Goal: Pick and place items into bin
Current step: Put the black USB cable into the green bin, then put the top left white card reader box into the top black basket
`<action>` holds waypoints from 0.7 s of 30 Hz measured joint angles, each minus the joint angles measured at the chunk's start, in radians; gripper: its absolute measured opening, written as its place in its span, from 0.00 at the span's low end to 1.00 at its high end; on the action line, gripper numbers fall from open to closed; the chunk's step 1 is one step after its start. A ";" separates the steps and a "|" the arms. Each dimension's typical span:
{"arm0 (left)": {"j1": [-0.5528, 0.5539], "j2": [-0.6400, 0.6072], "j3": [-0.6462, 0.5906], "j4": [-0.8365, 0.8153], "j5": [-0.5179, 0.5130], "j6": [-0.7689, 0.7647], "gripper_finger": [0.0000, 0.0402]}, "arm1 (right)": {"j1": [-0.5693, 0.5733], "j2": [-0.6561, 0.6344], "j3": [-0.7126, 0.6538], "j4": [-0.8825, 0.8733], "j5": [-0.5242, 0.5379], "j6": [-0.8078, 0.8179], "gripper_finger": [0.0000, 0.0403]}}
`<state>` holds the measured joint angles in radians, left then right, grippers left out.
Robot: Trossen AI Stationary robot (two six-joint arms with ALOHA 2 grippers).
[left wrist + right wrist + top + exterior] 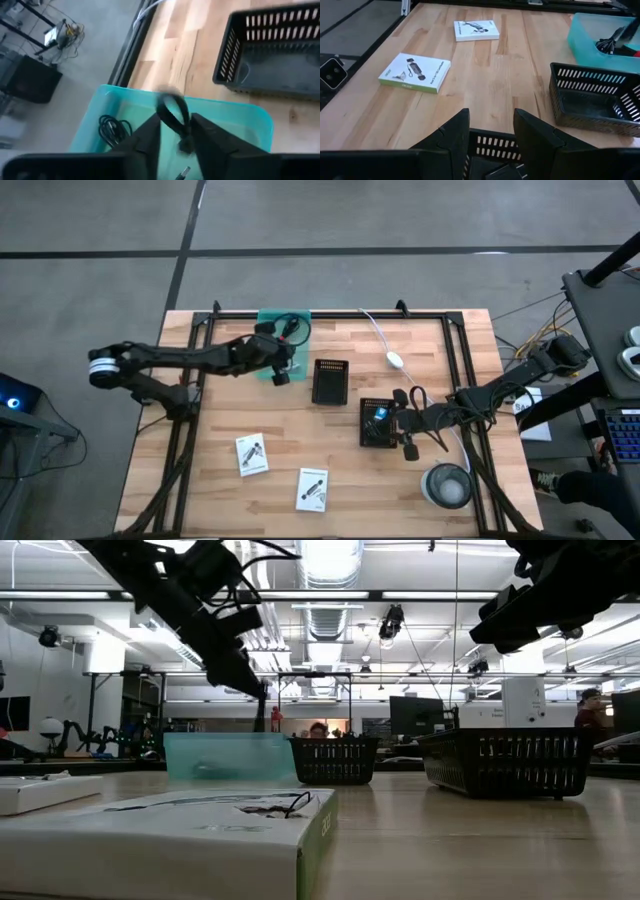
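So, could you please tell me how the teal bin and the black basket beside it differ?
The teal bin has solid, translucent walls; the black basket has slotted ones. The bin holds a coiled black cable; the basket looks empty. The left pincer hangs over the bin, not the basket. Both stand upright and open-topped on the table.

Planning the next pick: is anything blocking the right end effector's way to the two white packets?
Nothing visible. The right end effector hangs open above a black basket; beyond its rim, bare wood runs to the nearer packet and the farther packet. The left end effector is away over the teal bin.
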<state>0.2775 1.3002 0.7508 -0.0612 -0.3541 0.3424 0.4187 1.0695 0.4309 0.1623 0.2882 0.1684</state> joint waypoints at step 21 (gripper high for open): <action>-0.307 -0.160 0.088 -0.421 0.232 -0.826 0.53 | 0.000 0.000 -0.006 -0.002 0.001 0.114 0.35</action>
<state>-0.0293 1.1407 0.8389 -0.4819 -0.1223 -0.4835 0.4187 1.0695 0.4244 0.1599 0.2889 0.2827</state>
